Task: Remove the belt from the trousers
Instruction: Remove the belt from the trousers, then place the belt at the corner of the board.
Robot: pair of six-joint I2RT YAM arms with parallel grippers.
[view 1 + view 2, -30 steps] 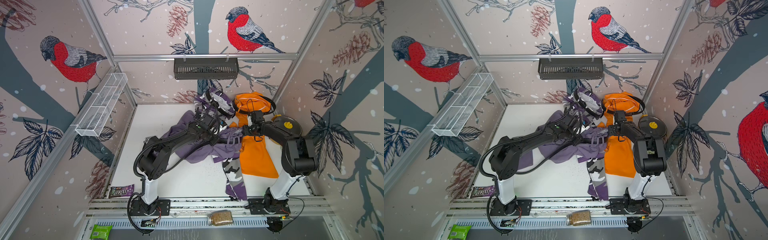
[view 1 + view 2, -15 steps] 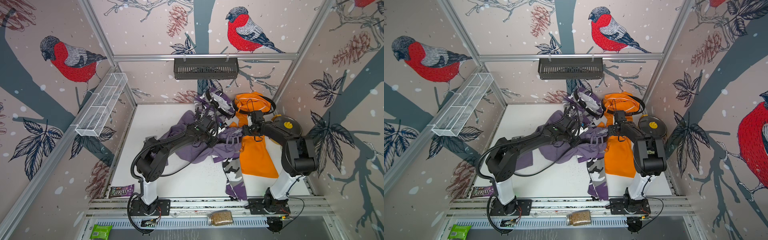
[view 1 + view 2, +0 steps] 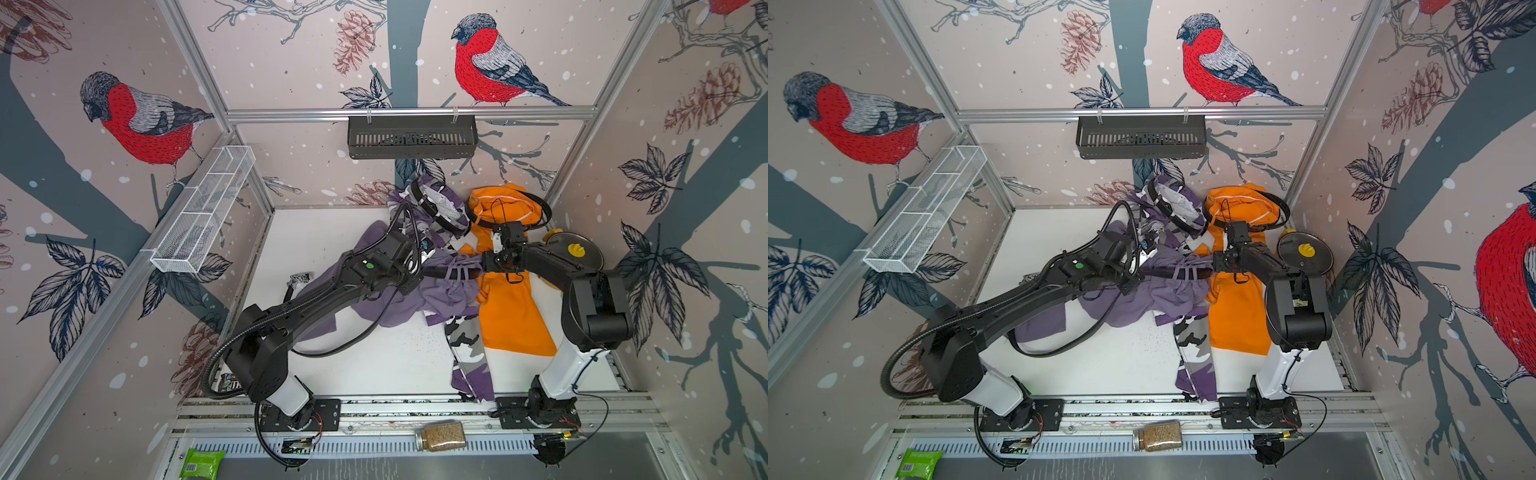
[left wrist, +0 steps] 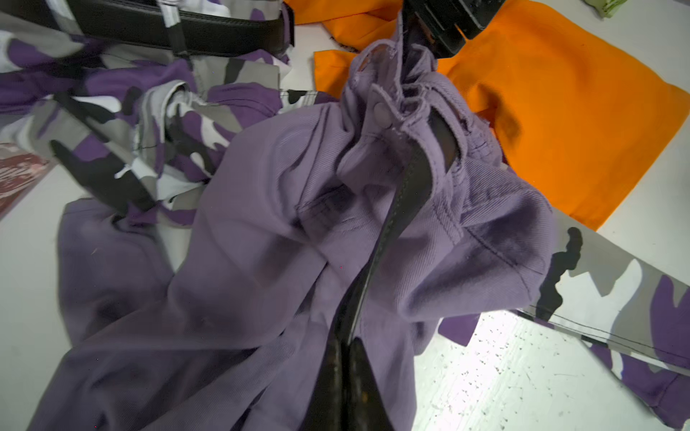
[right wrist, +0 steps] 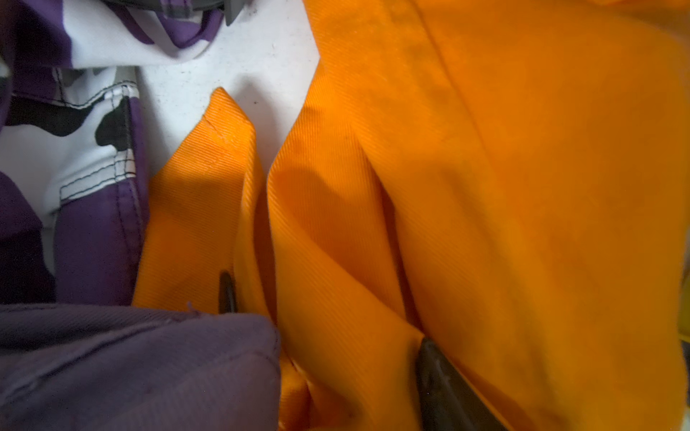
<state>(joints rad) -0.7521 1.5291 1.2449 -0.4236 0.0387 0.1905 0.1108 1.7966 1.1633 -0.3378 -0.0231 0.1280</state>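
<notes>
The lilac trousers (image 3: pixel 449 299) lie crumpled mid-table, with a black belt (image 3: pixel 440 273) threaded through the waist loops. My left gripper (image 3: pixel 419 272) is shut on this belt (image 4: pixel 407 186), and in the left wrist view the strap runs straight out from between the fingertips of the left gripper (image 4: pixel 349 343). My right gripper (image 3: pixel 484 264) sits at the other end of the bunched waist. Its jaws are partly closed, with orange cloth showing between the right gripper's (image 5: pixel 326 319) fingers. The camouflage trousers (image 3: pixel 469 336) and the orange trousers (image 3: pixel 507 307) each carry their own belt.
A round metal lid (image 3: pixel 573 251) with a yellow knob lies right of the orange trousers. A silver buckle (image 3: pixel 300 279) shows left of the lilac cloth. A jar (image 3: pixel 440 435) and a green packet (image 3: pixel 201 463) sit on the front rail. A wire basket (image 3: pixel 203 208) and a black shelf (image 3: pixel 411 137) hang on the walls.
My left gripper's jaws have closed on the belt, and that gripper has shifted to the left. The right arm has not moved.
</notes>
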